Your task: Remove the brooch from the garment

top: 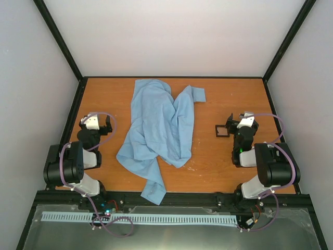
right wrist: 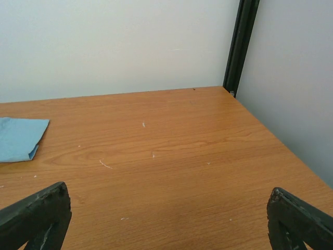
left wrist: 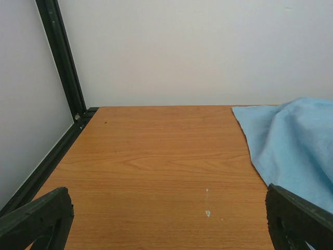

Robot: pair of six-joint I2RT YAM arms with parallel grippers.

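Garment (top: pixel 158 130) sprawls crumpled mid-table (top: pixel 218 99), one end overhanging the near edge, brooch not discernible, bare wood either side where left hand (left wrist: pixel 169 221) and right hand (right wrist: pixel 166 219) sit wide open, empty.

Top view high at near side, looking down; wrist views low, facing back wall (top: pixel 177 36); all share garment (top: pixel 156 130) edge
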